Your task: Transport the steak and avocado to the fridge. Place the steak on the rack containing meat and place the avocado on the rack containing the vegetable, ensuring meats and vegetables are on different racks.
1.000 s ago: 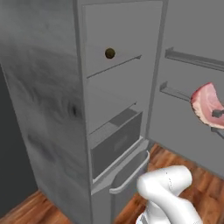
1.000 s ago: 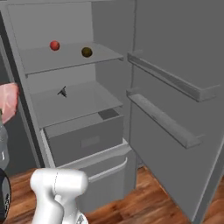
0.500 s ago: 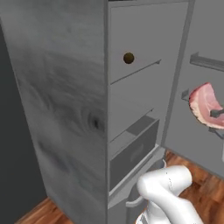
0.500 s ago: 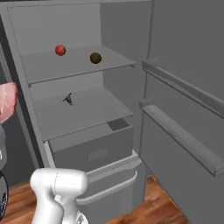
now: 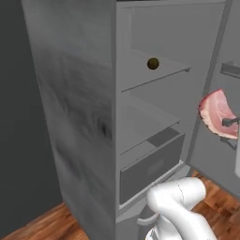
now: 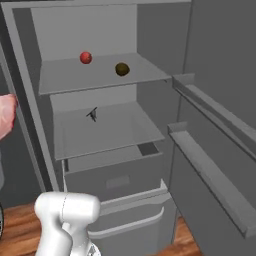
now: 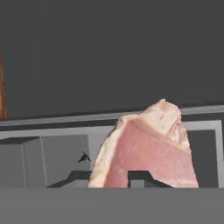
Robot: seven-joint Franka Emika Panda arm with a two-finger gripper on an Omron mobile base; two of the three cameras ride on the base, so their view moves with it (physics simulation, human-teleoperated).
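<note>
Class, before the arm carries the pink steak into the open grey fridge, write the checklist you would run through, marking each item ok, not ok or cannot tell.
1. Flat pink steak slab held in the tool: ok, jaws shut on it.
2. Tall grey fridge door open, shelves reachable: ok.
3. Dark olive-brown avocado on the upper flat grey shelf: ok, it sits near the small red-orange round item.
4. Middle grey shelf identified as the meat rack: cannot tell; a small dark item lies there, too small to name.
5. Steak outside the fridge, not yet on any shelf: ok.
</note>
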